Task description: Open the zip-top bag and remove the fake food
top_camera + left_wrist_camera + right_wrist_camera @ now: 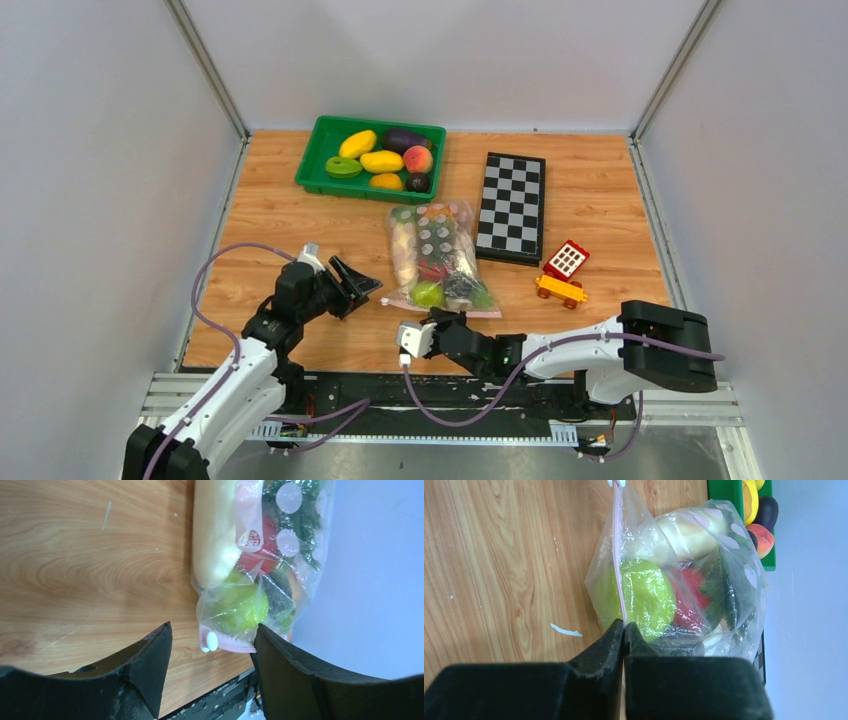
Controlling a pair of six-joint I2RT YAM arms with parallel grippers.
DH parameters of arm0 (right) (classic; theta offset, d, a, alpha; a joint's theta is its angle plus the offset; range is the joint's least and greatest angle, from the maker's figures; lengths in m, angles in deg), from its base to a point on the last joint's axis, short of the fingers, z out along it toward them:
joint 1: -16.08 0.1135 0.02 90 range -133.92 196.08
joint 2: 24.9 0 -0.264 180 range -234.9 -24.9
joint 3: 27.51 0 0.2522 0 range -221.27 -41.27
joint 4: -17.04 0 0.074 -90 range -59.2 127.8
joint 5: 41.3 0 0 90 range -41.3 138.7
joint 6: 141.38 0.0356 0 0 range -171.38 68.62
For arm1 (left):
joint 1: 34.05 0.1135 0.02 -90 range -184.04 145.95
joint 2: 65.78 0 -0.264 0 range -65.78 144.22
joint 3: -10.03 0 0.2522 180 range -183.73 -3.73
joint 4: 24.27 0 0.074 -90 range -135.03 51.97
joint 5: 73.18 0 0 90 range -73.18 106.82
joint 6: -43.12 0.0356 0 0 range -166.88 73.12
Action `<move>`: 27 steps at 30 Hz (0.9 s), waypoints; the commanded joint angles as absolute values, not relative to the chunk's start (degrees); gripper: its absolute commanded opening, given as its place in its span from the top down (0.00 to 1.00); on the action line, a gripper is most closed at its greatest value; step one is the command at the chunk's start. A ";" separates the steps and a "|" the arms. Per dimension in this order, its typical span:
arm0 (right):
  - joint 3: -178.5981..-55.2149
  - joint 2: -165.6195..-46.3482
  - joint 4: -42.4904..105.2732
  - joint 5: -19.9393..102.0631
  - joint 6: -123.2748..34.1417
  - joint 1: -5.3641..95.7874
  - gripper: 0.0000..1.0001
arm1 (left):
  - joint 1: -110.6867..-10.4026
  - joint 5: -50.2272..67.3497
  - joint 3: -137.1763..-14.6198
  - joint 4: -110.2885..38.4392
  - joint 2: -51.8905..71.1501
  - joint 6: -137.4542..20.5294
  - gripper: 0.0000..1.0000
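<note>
The zip-top bag (pixel 440 255) lies mid-table, full of fake food, with its pink zip strip (pixel 616 555) at the near edge. Through the plastic I see a green pear (pixel 649 595), a red apple (pixel 691 592), a long white radish (pixel 689 530) and a leafy green piece (pixel 726 587). My right gripper (pixel 624 626) is shut on the pink strip at the bag's near edge (pixel 447 318). My left gripper (pixel 362 287) is open, left of the bag's near corner. In the left wrist view the white zip slider (pixel 211 641) sits ahead of the open gripper (pixel 214 627), between its fingers and untouched.
A green tray (pixel 318 165) with yellow fruits, an eggplant and a peach stands at the back. A folded chessboard (pixel 512 207) lies right of the bag. A red-yellow toy block car (pixel 563 272) stands near the board's front. Grey walls enclose the table.
</note>
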State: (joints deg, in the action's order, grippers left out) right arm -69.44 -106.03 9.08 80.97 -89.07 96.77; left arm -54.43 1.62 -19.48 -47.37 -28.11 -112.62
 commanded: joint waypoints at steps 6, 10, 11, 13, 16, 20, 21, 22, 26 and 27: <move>-69.11 -103.66 6.48 80.53 -86.15 96.59 1.00 | -55.65 0.42 -16.71 -33.68 -21.72 -116.89 0.37; -68.90 -103.82 6.18 80.37 -85.89 96.57 1.00 | -56.18 -0.14 -16.31 -29.81 -17.92 -117.28 0.41; -68.87 -103.95 6.11 80.35 -85.81 96.56 1.00 | -56.24 -0.14 -16.19 -28.87 -17.16 -117.28 0.42; -68.83 -104.15 6.06 80.39 -85.65 96.58 1.00 | -56.28 -0.22 -16.20 -27.54 -15.75 -117.31 0.44; -68.57 -104.27 5.81 80.26 -85.42 96.58 1.00 | -56.28 -1.09 -16.33 -24.89 -13.24 -117.29 0.47; -68.14 -104.42 4.96 80.42 -85.55 96.58 1.00 | -56.37 -2.78 -16.47 -22.31 -10.36 -117.29 0.52; -67.97 -104.47 4.69 80.57 -85.59 96.57 1.00 | -56.44 -3.04 -16.52 -22.01 -9.62 -117.21 0.53; -67.91 -104.66 4.52 80.65 -85.61 96.58 1.00 | -56.53 -3.24 -16.49 -21.81 -9.25 -117.08 0.54; -67.78 -105.19 3.69 80.78 -85.67 96.53 1.00 | -56.87 -3.13 -15.94 -21.15 -8.57 -116.93 0.58; -67.76 -105.27 3.46 80.74 -85.69 96.55 1.00 | -56.96 -3.13 -15.85 -21.01 -8.44 -116.98 0.58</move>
